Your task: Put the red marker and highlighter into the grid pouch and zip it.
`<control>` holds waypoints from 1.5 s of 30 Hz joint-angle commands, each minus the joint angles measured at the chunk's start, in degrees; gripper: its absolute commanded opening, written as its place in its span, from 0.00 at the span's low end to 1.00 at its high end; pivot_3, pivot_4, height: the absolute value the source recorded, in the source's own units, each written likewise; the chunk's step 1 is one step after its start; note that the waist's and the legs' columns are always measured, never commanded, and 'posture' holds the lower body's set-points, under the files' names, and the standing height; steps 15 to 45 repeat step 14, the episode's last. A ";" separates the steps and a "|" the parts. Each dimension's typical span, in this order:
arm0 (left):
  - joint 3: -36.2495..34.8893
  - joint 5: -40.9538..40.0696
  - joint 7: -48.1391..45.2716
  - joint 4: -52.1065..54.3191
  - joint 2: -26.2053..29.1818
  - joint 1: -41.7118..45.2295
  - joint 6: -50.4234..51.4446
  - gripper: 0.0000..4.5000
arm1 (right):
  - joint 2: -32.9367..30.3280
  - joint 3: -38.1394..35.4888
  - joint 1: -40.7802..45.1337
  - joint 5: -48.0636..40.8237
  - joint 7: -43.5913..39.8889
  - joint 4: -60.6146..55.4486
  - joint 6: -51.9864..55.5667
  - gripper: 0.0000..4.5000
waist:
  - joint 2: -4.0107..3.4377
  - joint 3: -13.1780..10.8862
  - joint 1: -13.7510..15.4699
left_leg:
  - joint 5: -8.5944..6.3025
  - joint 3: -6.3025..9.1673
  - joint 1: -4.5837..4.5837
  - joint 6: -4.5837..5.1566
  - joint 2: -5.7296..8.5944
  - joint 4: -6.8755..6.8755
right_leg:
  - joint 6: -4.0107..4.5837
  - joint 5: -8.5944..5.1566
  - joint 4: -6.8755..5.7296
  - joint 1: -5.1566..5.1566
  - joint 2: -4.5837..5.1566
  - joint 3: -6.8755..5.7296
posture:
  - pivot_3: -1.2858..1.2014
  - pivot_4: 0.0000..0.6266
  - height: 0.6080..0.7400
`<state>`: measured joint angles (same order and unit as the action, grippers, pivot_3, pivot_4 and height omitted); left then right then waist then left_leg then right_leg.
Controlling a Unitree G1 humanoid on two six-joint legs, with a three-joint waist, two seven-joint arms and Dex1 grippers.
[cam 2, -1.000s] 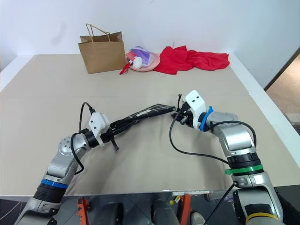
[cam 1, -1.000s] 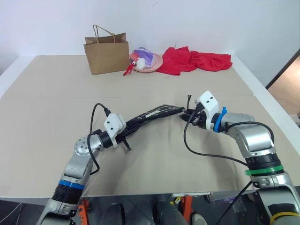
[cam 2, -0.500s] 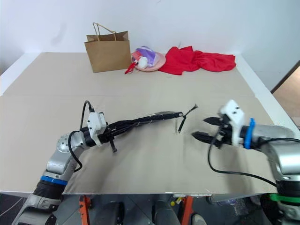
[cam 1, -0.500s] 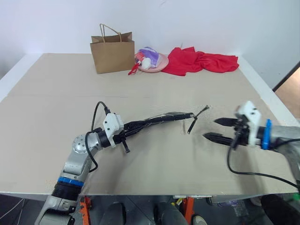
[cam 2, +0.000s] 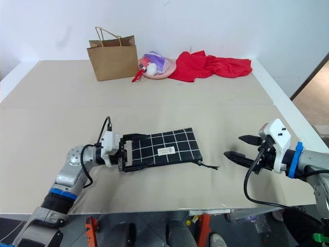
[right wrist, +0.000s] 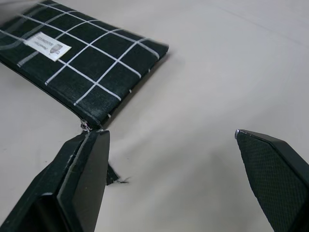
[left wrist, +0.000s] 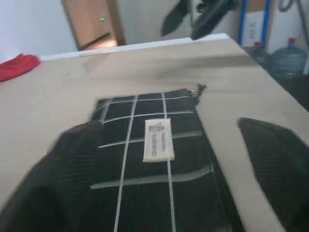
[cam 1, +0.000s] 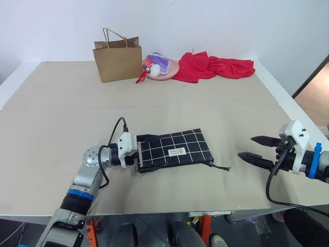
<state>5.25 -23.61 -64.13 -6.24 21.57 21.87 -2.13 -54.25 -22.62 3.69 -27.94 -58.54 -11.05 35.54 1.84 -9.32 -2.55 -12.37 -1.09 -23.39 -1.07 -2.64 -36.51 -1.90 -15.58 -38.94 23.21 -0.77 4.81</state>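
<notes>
So right now we've got the grid pouch (cam 1: pixel 174 150) lying flat on the bench (cam 1: pixel 61 113), label side up with its small white label (cam 1: pixel 177 152) about in the middle. Its zipper runs along the near edge and looks closed all the way to the right-hand corner, where the cord pull (cam 1: pixel 222 166) trails out onto the bench. We can't see the red marker or the highlighter, so can't say where those are. Our left gripper (cam 1: pixel 138 156) sits right at the pouch's left end with its fingers spread wide, one on either side of that end; in the left wrist view the pouch (left wrist: pixel 154 159) lies between the two fingers, but we can't tell whether they actually touch the fabric. Our right gripper (cam 1: pixel 257 148) hangs off to the right, well apart from the pouch, fingers wide open and pointing back toward it with nothing between them; the right wrist view shows the pouch's zipper corner (right wrist: pixel 87 126) just past one fingertip. At the far edge of the bench there's a brown paper bag (cam 1: pixel 117 58) standing upright, a pink plate (cam 1: pixel 165 70) with some small stuff on it just beside the bag, and a crumpled red cloth (cam 1: pixel 215 66) next to that.
</notes>
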 commanded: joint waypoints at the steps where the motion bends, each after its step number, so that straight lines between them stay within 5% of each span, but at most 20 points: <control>1: -6.31 -5.01 6.18 7.82 3.27 -1.18 9.36 0.99 | 0.06 -2.24 0.80 -0.21 0.69 1.42 -2.17 1.00 | 0.00 0.00 -0.01 | 0.00 0.01 0.00 0.00 0.00 0.00 | 0.00 0.00 0.00 0.00 0.00 -0.01 | 0.52 0.24 1.00; 5: -13.94 -9.44 19.14 12.20 8.64 -6.66 29.55 0.99 | 0.31 -2.12 1.87 0.64 1.22 7.39 -4.81 1.00 | -0.04 0.01 -0.15 | 0.00 0.01 0.06 0.00 -0.01 0.01 | 0.01 0.00 -0.02 -0.03 0.02 -0.01 | 0.52 0.24 1.00; 8: -17.39 -10.04 22.06 14.37 11.88 -12.00 35.46 0.99 | 1.16 -1.42 3.45 1.19 2.05 11.60 -6.63 1.00 | 0.03 -0.03 -0.25 | 0.00 -0.03 0.07 0.00 -0.02 0.01 | 0.00 -0.01 -0.02 0.00 0.04 0.04 | 0.52 0.24 1.00; 14: -22.36 -10.94 23.85 14.64 12.39 -16.22 35.68 0.99 | 4.11 1.22 7.12 1.84 3.57 16.57 -8.28 1.00 | 0.05 -0.05 0.06 | 0.00 -0.05 0.07 -0.01 0.01 0.01 | 0.06 -0.01 -0.03 -0.01 0.07 0.00 | 0.52 0.24 1.00; 45: -22.36 -10.94 23.85 14.64 12.39 -16.22 35.68 0.99 | 4.11 1.22 7.12 1.84 3.57 16.57 -8.28 1.00 | 0.05 -0.05 0.06 | 0.00 -0.05 0.07 -0.01 0.01 0.01 | 0.06 -0.01 -0.03 -0.01 0.07 0.00 | 0.52 0.24 1.00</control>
